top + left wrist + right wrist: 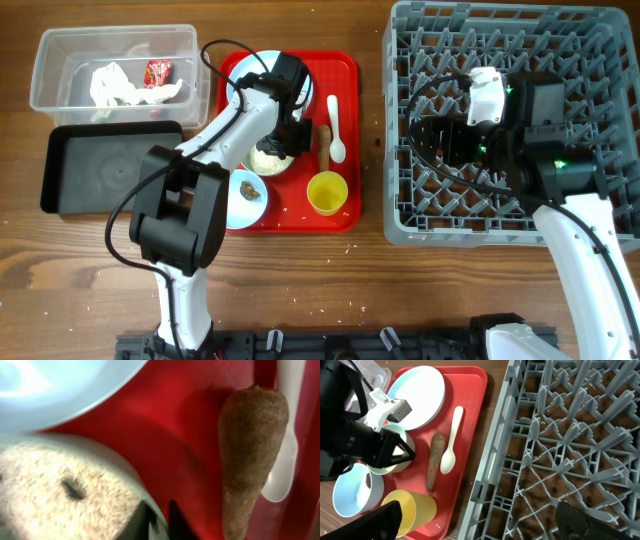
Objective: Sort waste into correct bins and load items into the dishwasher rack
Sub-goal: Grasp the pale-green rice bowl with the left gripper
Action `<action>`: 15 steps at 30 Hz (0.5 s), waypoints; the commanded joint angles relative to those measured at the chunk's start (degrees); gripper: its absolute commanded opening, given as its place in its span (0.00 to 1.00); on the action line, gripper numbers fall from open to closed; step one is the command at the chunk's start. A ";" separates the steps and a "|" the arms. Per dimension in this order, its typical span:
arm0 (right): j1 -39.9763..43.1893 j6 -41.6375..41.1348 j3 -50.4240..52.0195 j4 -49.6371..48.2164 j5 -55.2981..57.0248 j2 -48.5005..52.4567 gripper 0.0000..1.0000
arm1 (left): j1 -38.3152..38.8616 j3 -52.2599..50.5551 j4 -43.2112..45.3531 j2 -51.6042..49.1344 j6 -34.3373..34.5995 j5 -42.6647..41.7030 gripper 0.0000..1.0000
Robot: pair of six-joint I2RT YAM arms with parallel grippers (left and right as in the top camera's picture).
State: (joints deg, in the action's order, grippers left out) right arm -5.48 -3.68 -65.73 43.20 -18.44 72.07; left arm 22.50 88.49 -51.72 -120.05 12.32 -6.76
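My left gripper (293,135) is down on the red tray (345,70), shut on the rim of the mint bowl of rice crumbs (268,160); in the left wrist view the rim (160,515) sits between its fingers. The brown root vegetable and white spoon (285,460) lie just to the right, and the pale blue plate (238,80) is behind. A second bowl (247,195) holds the small brown lump. The yellow cup (327,192) stands at the tray's front. My right gripper (485,520) is open and empty above the grey rack (500,30).
The clear tub (50,70) at the far left holds crumpled white paper (115,85) and the red wrapper (158,71). The black tray (100,175) lies just in front of it. The rack's left wall (490,460) stands close to the red tray.
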 commanded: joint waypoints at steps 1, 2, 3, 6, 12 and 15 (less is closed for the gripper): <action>-0.09 -0.85 -1.16 0.24 -0.98 0.37 1.00 | 0.17 -0.46 0.00 0.76 0.17 0.04 0.04; -0.09 -0.85 -1.16 0.42 -0.96 0.37 1.00 | 0.17 -0.46 -0.42 0.87 0.17 0.02 0.04; -0.09 -0.81 -1.16 0.70 -0.96 0.37 1.00 | 0.17 -0.39 -1.03 1.20 0.15 0.02 0.04; -0.09 -0.83 -1.16 1.27 -0.96 0.37 1.00 | 0.11 0.52 -3.61 3.08 0.15 -0.11 0.04; -0.09 -0.79 -1.16 1.38 -0.96 0.37 1.00 | -0.15 4.59 -5.75 12.92 0.17 -0.20 0.04; -0.09 -0.81 -1.16 1.38 -0.96 0.37 1.00 | -2.14 4.66 -5.57 17.53 0.20 -0.20 0.04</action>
State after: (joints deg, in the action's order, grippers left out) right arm -5.48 -3.86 -65.73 44.58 -18.44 72.07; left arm 22.22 91.15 -57.39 -108.51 12.36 -6.20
